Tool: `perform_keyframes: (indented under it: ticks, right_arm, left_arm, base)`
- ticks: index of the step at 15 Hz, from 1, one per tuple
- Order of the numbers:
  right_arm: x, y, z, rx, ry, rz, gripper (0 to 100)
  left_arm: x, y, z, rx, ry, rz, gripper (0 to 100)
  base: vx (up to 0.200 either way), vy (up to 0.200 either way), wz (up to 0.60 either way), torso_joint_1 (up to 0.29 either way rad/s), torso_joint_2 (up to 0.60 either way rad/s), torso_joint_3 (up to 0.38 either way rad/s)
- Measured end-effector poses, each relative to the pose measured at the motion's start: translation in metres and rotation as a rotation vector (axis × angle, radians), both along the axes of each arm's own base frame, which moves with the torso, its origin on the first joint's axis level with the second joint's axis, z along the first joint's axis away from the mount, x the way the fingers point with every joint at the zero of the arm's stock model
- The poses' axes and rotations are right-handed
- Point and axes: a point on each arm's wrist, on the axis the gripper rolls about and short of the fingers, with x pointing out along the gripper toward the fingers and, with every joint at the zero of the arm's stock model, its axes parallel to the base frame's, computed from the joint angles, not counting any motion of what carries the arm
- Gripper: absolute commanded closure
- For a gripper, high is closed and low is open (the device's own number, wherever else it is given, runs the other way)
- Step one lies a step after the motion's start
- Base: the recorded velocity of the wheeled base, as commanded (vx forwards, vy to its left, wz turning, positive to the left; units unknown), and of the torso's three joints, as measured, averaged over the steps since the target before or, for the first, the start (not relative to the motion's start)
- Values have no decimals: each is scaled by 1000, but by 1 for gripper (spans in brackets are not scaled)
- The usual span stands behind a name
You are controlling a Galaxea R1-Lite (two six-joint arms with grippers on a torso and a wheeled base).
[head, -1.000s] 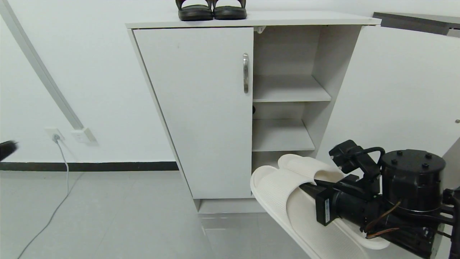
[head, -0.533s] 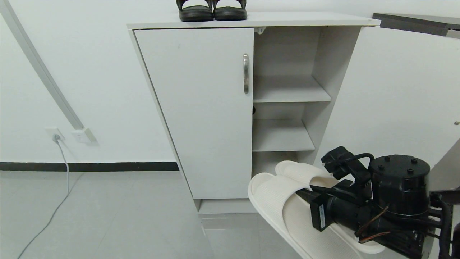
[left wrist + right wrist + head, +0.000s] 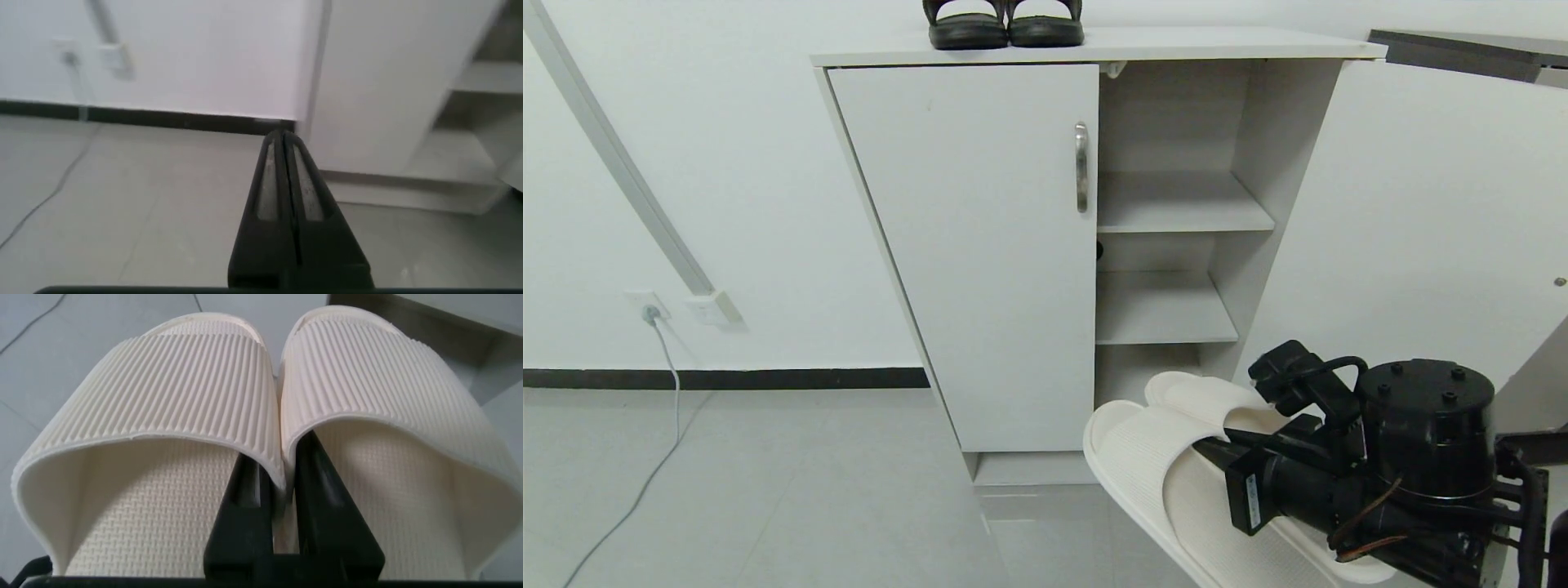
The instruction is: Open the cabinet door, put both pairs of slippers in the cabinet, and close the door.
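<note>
The cabinet stands ahead of you, its right door swung open rightward. The first slipper pair sits on top, above the left door. The second slipper pair, on the right gripper, hangs before the bottom compartment, apparently just outside it.

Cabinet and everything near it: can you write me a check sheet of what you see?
Surface: grey tile floor; the cabinet stands on it.
Job's things: right door open, left door shut; white slippers held low in front of the open side; black slippers on the cabinet's top.
Clutter: nothing seen.
Grippers: right gripper shut on the white slippers; left gripper shut, holding nothing, over the floor.
Cables: grey cord runs from wall socket to the floor, left of the cabinet.
Surroundings: white wall, black baseboard.
</note>
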Motion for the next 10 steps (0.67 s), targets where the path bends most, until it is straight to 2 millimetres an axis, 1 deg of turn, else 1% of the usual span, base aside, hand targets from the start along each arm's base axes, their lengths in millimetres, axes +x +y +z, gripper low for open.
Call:
perform_keyframes:
  ticks: [2,6,8,10]
  right_arm:
    - [-1,1,-2,-4,4,5,100]
    - [3,6,-3,16,-18,1,100]
    - [8,12,-5,27,-46,-50,100]
    - [17,23,-4,38,-83,-133,100]
  left_arm:
    - [0,-2,-4,39,1,-102,100]
    - [0,-2,-6,40,-2,-109,100]
    - [0,-2,-6,29,-2,-108,100]
    - [0,-2,-6,27,-2,-108,100]
  base:
    - [0,0,0,0,0,0]
    - [0,0,0,0,0,0]
    - [0,0,0,0,0,0]
    - [0,0,0,0,0,0]
